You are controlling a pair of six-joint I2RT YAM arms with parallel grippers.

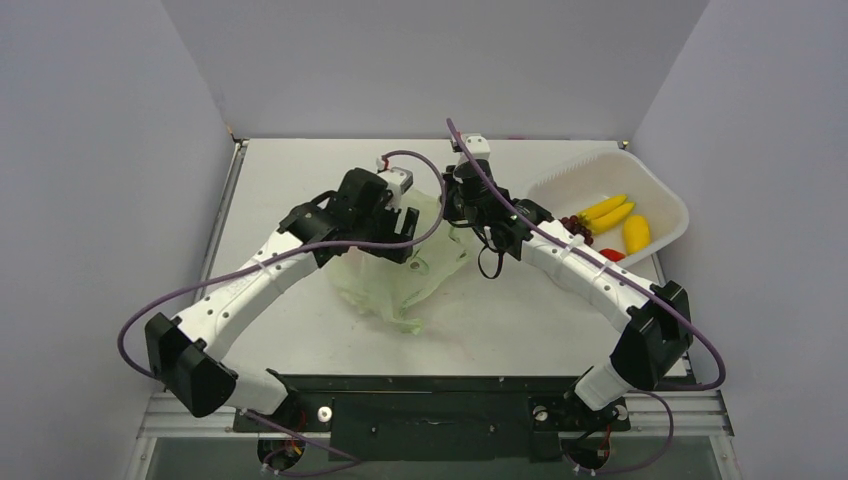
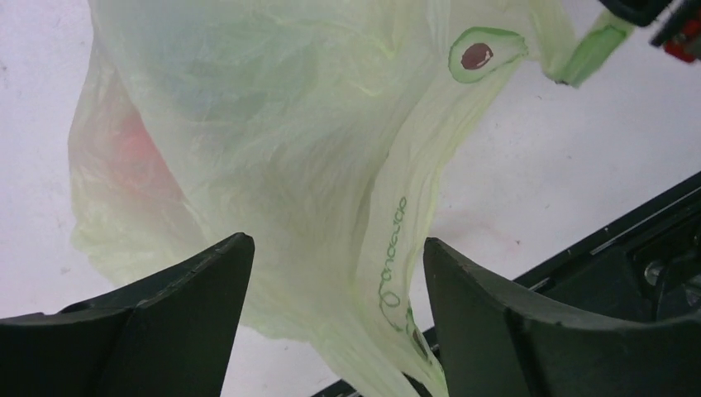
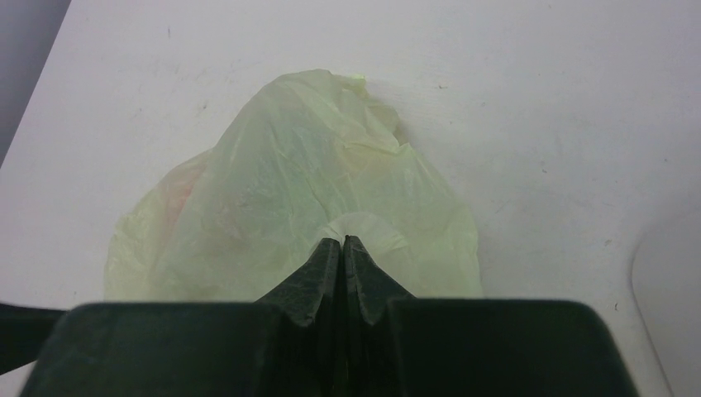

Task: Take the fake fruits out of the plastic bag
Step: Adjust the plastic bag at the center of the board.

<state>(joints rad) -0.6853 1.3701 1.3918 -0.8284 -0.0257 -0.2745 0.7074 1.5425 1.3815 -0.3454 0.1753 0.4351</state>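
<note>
White table (image 1: 290, 180) holds the plastic bag (image 1: 400, 280), grey walls (image 1: 420, 60) on three sides.

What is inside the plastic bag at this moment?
Through the plastic bag film a reddish blur shows, probably a red fake fruit. Exact shapes and the count are hidden by the crinkled film.

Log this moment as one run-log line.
right gripper: shut on translucent pale green plastic bag | left gripper: open, bag film seen between its fingers | contents: reddish shape showing through film
</note>
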